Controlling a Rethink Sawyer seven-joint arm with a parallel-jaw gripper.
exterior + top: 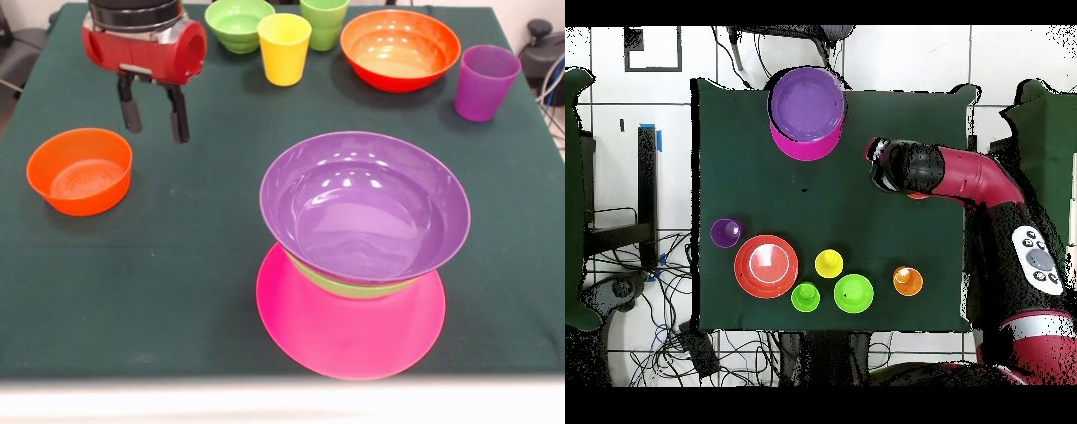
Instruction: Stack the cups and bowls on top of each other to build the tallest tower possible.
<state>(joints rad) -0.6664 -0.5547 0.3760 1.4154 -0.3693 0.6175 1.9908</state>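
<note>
The tower [357, 265] stands at three pieces on the green table [177, 291]: a wide pink plate [349, 331] at the bottom, a light green bowl [353, 284] on it of which only the rim shows, and a wide purple bowl [365, 205] on top, sitting a little off-centre and empty. The step in hand looks like fetching the next piece. The tool [155, 115] hangs with its fingers apart and nothing between them, just above and beside the small orange-red bowl [79, 170], which sits upright and empty well apart from the tower. The next move probably calls for coming down over that bowl's rim and closing on its wall, then setting it level inside the purple bowl. Along the far side wait the ribbed green bowl [238, 24], the yellow cup [284, 49], the light green cup [324, 22], the larger orange-red bowl [400, 49] and the purple cup [485, 82], all empty as far as shows. An orange cup [907, 281] shows only in the overhead view.
</note>
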